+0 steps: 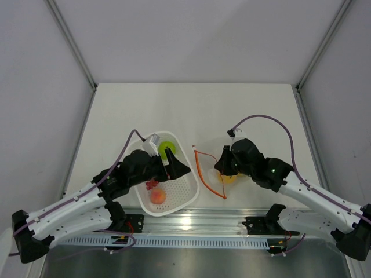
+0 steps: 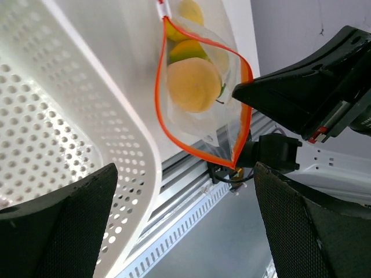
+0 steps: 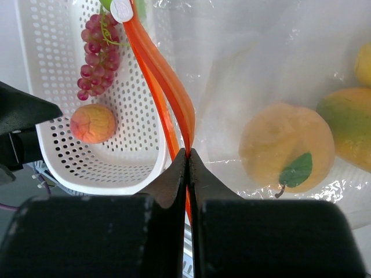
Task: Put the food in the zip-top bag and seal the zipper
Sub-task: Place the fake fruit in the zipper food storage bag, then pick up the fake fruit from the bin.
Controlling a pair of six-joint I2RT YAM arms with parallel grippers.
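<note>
The clear zip-top bag (image 1: 212,177) lies right of the basket, and its red-orange zipper (image 1: 199,167) gapes open. My right gripper (image 3: 188,153) is shut on the zipper strip (image 3: 174,87) at the bag's near end; it also shows in the top view (image 1: 222,168). An orange (image 3: 287,147), a mango (image 3: 348,124) and a pear (image 3: 364,63) are inside the bag. Grapes (image 3: 95,58) and a peach (image 3: 93,123) lie in the basket, with the green apple (image 1: 167,147) at its far end. My left gripper (image 1: 181,165) is open and empty over the basket's right rim, facing the bag mouth (image 2: 203,98).
The white perforated basket (image 1: 184,186) sits left of the bag, with its wall close to my left fingers (image 2: 58,226). A metal rail (image 1: 191,223) runs along the table's near edge. The right arm's body (image 2: 313,98) is just right of the bag.
</note>
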